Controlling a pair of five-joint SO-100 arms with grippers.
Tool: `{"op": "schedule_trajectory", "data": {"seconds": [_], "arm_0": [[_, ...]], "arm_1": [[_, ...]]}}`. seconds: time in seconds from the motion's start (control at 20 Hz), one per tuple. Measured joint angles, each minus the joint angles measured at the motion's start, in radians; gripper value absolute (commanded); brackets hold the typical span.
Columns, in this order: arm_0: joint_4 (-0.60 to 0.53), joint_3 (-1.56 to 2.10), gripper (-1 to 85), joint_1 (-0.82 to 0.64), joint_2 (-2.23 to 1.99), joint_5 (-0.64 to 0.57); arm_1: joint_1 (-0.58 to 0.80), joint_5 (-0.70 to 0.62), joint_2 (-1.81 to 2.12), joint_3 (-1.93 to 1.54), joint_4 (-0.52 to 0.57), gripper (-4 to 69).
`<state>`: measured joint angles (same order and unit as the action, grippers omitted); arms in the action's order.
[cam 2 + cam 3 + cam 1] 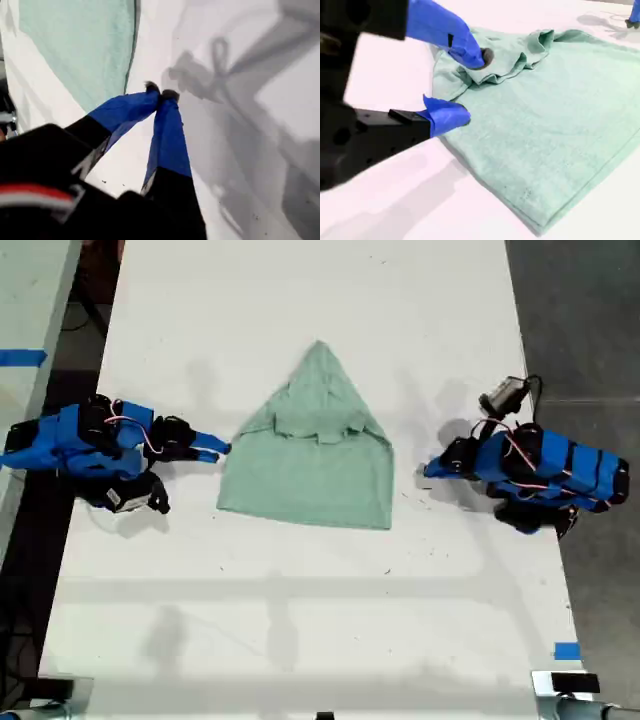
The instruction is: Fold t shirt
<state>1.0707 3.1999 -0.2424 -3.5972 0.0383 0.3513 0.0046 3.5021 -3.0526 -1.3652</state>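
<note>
Shirt (310,455) half folded mid-bench (300,620), second pincer about to grab the edge

My second pincer (462,85) was released, jaws spread at the shirt's side edge by the bunched sleeve fold, on the exterior view's left. My first pincer (161,93) was clenched on nothing, just off the opposite edge over bare bench. I figured the trick was scooping the lower jaw under every layer before pinching, then carrying the flap across low so it didn't bunch.
</note>
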Motion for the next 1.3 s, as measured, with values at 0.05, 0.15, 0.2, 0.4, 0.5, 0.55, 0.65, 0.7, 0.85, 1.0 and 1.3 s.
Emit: {"op": "schedule_trajectory", "data": {"seconds": [0.05, 0.15, 0.2, 0.4, 0.5, 0.55, 0.65, 0.7, 0.85, 1.0, 1.3], "arm_0": [[0.0, 0.0, 14.6, 0.0, 0.0, 0.0], [0.0, 0.0, 14.6, 0.0, 0.0, 0.0], [0.0, 0.0, 14.6, 0.0, 0.0, 0.0], [0.0, 0.0, 14.6, 0.0, 0.0, 0.0], [0.0, 0.0, 14.6, 0.0, 0.0, 0.0], [0.0, 0.0, 14.6, 0.0, 0.0, 0.0], [0.0, 0.0, 14.6, 0.0, 0.0, 0.0], [0.0, 0.0, 14.6, 0.0, 0.0, 0.0], [0.0, 0.0, 14.6, 0.0, 0.0, 0.0], [0.0, 0.0, 14.6, 0.0, 0.0, 0.0], [0.0, 0.0, 14.6, 0.0, 0.0, 0.0]], "arm_1": [[0.0, 0.0, 0.0, -0.002, 0.002, 1.1], [-0.002, 0.0, 0.0, -0.002, 0.002, 1.1], [-0.002, 0.0, 0.0, -0.002, 0.002, 1.1], [-0.003, 0.0, 0.0, -0.002, 0.002, 1.1], [-0.017, -0.041, 0.0, 0.002, 0.003, 1.2], [-0.018, -0.074, -0.003, 0.014, 0.003, 1.2], [-0.023, -0.086, -0.075, 0.124, -0.011, 1.4], [-0.023, -0.094, -0.166, 0.21, -0.011, 7.4], [-0.063, -0.109, -0.615, 0.526, 0.043, 17.0], [-0.089, -0.121, -1.092, 0.744, 0.129, 14.7], [-0.115, -0.133, -1.606, 0.896, 0.314, 13.3]]}}
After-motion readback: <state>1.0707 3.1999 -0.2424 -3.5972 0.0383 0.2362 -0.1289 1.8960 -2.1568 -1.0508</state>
